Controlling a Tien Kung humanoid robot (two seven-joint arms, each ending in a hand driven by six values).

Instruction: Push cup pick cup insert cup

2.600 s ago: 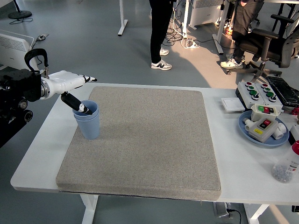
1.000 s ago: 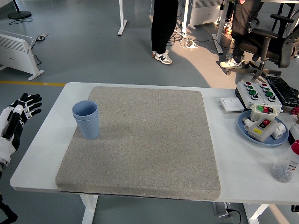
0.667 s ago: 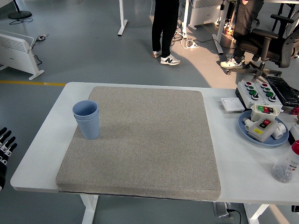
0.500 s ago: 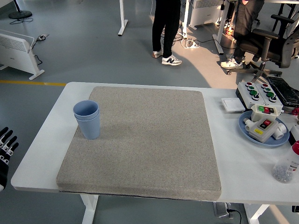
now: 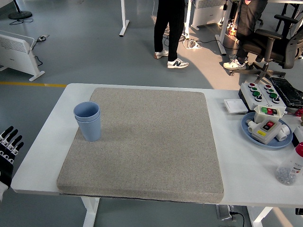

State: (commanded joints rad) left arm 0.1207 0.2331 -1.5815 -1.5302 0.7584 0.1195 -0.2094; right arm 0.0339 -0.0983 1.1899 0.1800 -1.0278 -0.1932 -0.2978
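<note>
Fingers (image 5: 12, 138) of left hand (image 5: 8, 151) spread, empty; two nested blue cups (image 5: 88, 121) on mat (image 5: 147, 142).

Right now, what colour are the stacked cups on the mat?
Light blue, both stacked cups, seen in the head view on the grey mat.

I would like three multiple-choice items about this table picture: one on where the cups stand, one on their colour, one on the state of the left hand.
1. Where do the stacked cups stand?
A. at the left edge of the grey mat
B. on the blue plate
C. at the mat's centre

2. What colour are the stacked cups?
A. red
B. light blue
C. white

3. What is the left hand doing?
A. grasping the cups
B. pressing on the mat
C. hanging beside the table, fingers spread, holding nothing

Answers: 1 A, the cups stand by the mat's left border; 2 B, both are pale blue; 3 C, the hand is off the table's left edge, apart from the cups.
</note>
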